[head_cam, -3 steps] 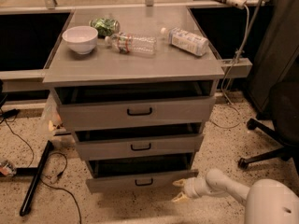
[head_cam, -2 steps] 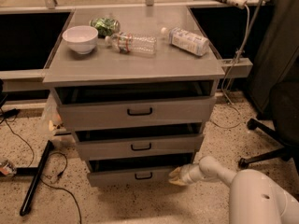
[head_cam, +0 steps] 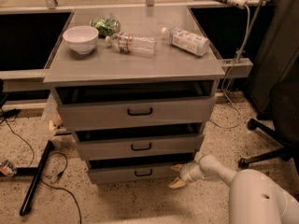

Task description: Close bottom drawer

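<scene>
The grey cabinet [head_cam: 135, 66] has three drawers, all a little open. The bottom drawer [head_cam: 117, 173] is the lowest, with the narrowest front and a small black handle [head_cam: 143, 172]. It sticks out only slightly, with a dark gap above its front. My gripper [head_cam: 177, 176] is at the right end of this drawer front, low near the floor. Its yellowish fingertips [head_cam: 177, 184] are spread apart and hold nothing. My white arm [head_cam: 243, 185] reaches in from the lower right.
The cabinet top holds a white bowl [head_cam: 80, 38], a green can [head_cam: 105, 25], a clear bottle [head_cam: 133, 43] and a white bottle [head_cam: 187, 40]. A black office chair base [head_cam: 266, 143] stands at right. A black bar [head_cam: 35, 176] and cables [head_cam: 60, 174] lie on the floor at left.
My gripper has moved left and inward against the bottom drawer's right end. The bottom drawer has slid in and sticks out less than before.
</scene>
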### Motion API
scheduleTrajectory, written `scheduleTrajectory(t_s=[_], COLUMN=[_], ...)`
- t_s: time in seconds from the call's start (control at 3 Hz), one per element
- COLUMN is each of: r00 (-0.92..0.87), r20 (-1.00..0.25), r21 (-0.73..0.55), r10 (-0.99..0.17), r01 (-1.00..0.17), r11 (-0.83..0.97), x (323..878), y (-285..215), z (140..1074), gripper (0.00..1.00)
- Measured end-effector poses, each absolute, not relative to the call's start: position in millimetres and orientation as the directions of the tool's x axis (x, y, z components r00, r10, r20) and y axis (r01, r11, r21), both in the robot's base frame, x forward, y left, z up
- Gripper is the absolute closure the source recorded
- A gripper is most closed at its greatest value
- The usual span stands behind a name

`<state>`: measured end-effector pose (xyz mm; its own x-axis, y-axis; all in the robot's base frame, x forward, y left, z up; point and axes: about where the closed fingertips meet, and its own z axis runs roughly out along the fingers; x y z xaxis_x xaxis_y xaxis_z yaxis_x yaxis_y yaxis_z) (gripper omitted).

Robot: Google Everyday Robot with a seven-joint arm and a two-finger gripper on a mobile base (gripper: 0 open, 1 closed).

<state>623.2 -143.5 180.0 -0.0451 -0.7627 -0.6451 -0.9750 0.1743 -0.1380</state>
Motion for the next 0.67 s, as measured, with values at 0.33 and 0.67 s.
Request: scheduleTrajectory(t_s=[0.33, 0.67], r00=[-0.045, -0.045], r20=[-0.645, -0.645], r21=[-0.138, -0.138], r10=[-0.763, -0.763], r01=[-0.975, -0.975], r11=[0.174, 0.174], x=[623.2, 623.2], y=[-143.5, -143.4], z=[180.0, 179.9], gripper=[0.15, 0.0])
